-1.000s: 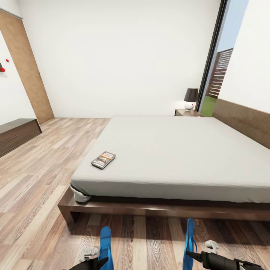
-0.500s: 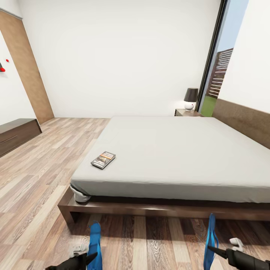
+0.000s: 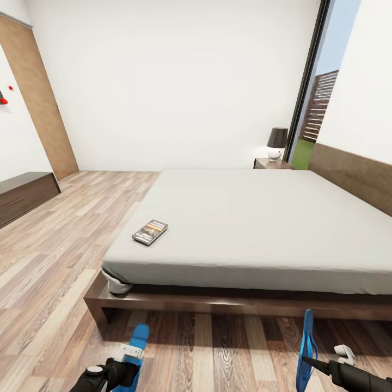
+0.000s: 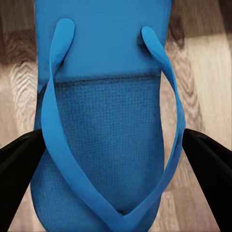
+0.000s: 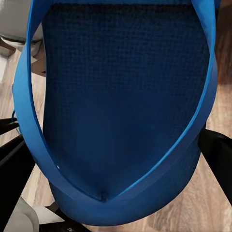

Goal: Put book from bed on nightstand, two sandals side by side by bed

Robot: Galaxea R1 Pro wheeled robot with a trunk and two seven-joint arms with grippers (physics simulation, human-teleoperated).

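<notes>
The dark book lies on the grey mattress of the bed, near its front left corner. A dark nightstand stands at the far side of the bed by the headboard. In the head view my left gripper is shut on one blue sandal, held low over the floor in front of the bed's foot. My right gripper is shut on the other sandal, held on edge further right. In each wrist view a sandal sits between black fingers.
A black-shaded lamp stands on the nightstand. A long dark dresser lines the left wall beside a brown door. A tall window is behind the nightstand. Wood floor stretches to the left of the bed.
Both arms spread apart, carrying the sandals outward. In the last half second the left gripper turned, so its sandal now tilts rightward; the right sandal has barely moved.
</notes>
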